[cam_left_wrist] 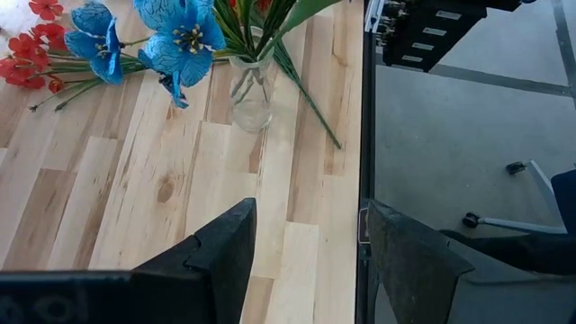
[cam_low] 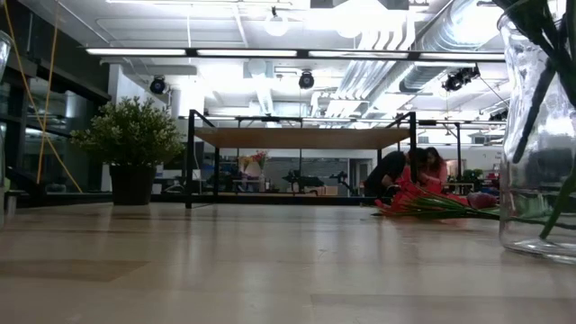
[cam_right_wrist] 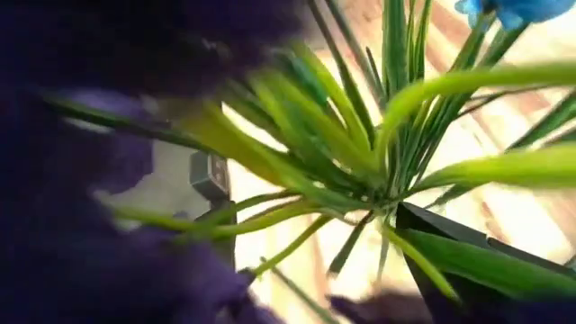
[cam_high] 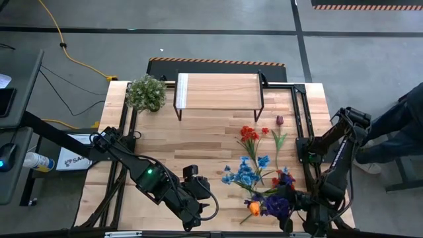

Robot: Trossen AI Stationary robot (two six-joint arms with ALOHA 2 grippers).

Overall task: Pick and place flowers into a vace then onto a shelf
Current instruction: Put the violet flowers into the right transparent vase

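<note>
Glass vase (cam_left_wrist: 250,94): standing upright at the bench's (cam_high: 205,142) near edge, serving as landmark.
Right hand (cam_high: 291,221): hovering just beside the vase among the stems, fingers apart, gripping nothing visible.
Left hand (cam_left_wrist: 310,256): waiting well left of the vase, fingers apart and empty.
Flowers (cam_high: 261,175): some standing in the vase, others lying just beyond it.
Shelf (cam_high: 217,91): standing far behind the vase, potted plant (cam_high: 147,92) sitting beside it.
</note>
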